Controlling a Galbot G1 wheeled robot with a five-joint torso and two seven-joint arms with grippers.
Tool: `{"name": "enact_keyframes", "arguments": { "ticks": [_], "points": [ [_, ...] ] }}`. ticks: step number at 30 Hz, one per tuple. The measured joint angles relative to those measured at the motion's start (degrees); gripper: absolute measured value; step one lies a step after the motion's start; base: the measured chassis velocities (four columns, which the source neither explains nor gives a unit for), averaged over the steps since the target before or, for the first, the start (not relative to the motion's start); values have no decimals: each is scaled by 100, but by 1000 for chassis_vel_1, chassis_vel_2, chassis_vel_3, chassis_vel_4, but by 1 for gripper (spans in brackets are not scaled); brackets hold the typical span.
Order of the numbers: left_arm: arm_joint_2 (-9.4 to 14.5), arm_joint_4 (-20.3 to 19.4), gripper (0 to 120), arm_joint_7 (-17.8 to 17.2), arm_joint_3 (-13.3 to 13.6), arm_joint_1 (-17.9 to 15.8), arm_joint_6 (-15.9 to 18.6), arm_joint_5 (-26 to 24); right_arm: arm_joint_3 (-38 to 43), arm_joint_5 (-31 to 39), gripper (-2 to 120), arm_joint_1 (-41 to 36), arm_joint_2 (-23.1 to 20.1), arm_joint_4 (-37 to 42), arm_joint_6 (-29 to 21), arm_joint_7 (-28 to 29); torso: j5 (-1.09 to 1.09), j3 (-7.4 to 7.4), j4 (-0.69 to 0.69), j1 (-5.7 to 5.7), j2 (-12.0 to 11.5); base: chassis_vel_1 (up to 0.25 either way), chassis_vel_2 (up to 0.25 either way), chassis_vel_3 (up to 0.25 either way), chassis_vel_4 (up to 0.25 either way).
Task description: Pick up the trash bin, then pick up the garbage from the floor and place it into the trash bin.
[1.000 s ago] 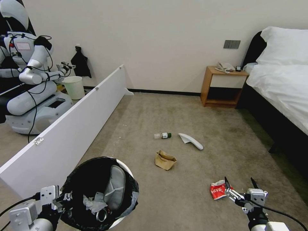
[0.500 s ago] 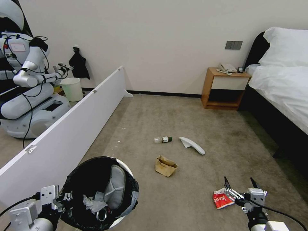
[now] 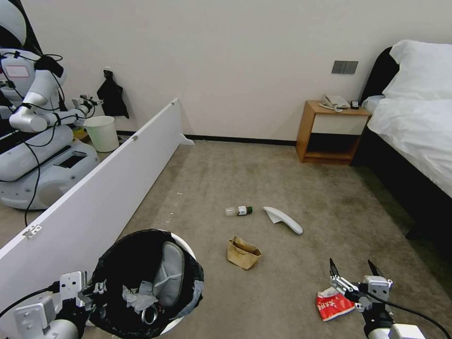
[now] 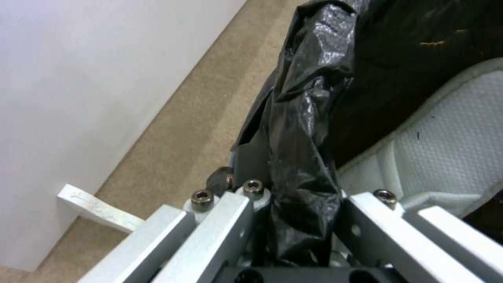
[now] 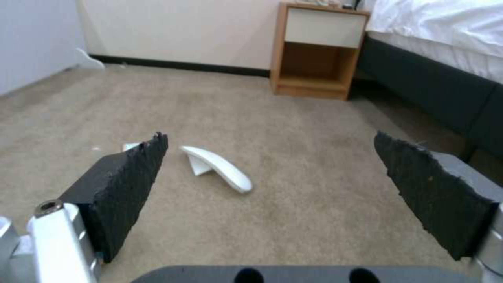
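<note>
Lower left of the head view: the trash bin [image 3: 146, 282], black-lined, already holding litter, its liner clamped in the left gripper [image 4: 298, 220]. Lower right: the right gripper [image 3: 355, 273] hovers, fingers spread and empty, above the red wrapper [image 3: 335, 303] on the floor [image 3: 282, 179]. Collection step; next requires descending onto the wrapper.

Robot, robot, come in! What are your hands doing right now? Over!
Left gripper shut on trash bin rim. Right gripper open, above red wrapper. Nothing blocking.
</note>
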Motion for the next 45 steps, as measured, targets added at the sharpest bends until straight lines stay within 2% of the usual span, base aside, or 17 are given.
{"name": "enact_keyframes", "arguments": {
  "ticks": [10,12,13,14,15,19,24,37,45],
  "points": [
    [-4,26,2,-2,-20,0,38,-12,-37,19,100,70,-131,-179,-497,331,0,0,-1,0,0,-2,3,6,-2],
    [-5,27,2,-2,-29,6,44,-19,-99,26,100,151,-154,-350,-672,579,0,0,-1,0,0,0,0,0,0],
    [-6,27,2,-2,-36,19,45,-22,-164,36,100,283,-164,-557,-966,864,1,0,-1,0,1,0,0,0,0],
    [-6,27,2,-2,-36,19,45,-22,-164,36,100,283,-164,-557,-966,864,1,0,-1,0,1,0,0,0,0],
    [-3,27,2,-2,-47,28,46,-22,-181,127,100,359,-171,-682,-1184,961,0,0,1,-1,0,0,0,0,0],
    [12,27,2,-2,-82,41,46,-43,-189,285,100,515,-183,-1013,-1522,1001,1,0,0,0,0,0,0,0,0],
    [39,29,2,-2,-147,83,46,-84,-188,345,100,777,-208,-1676,-1975,737,-1,0,-1,0,0,0,0,0,0],
    [8,29,2,1,-212,160,44,-101,-392,451,100,1435,-27,-2660,-1993,677,0,0,1,0,0,0,0,0,0],
    [17,30,2,-4,-222,130,48,-99,-431,808,100,1859,164,-3370,-1901,781,0,0,-1,0,0,0,0,0,0]
  ]
}}
